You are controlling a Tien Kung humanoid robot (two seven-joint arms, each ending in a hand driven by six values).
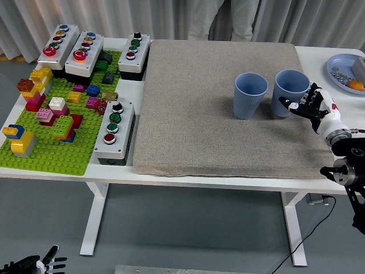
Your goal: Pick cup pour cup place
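Observation:
Two light blue ribbed cups stand upright on the grey mat (194, 114). The left cup (250, 94) stands free. My right hand (301, 105) comes in from the right edge, and its fingers curl around the lower right side of the right cup (289, 85), with the thumb across its front. Both cups stand close together, with a small gap between them. I can see inside both cups. My left hand (34, 265) hangs low at the bottom left corner, below the table, with its fingers relaxed.
A blue plate (337, 61) with small items and an orange piece sits at the far right. A green brick baseplate (51, 148) with coloured bricks and several button boxes (114, 131) fill the left side. A person's legs (222, 20) show at the far side.

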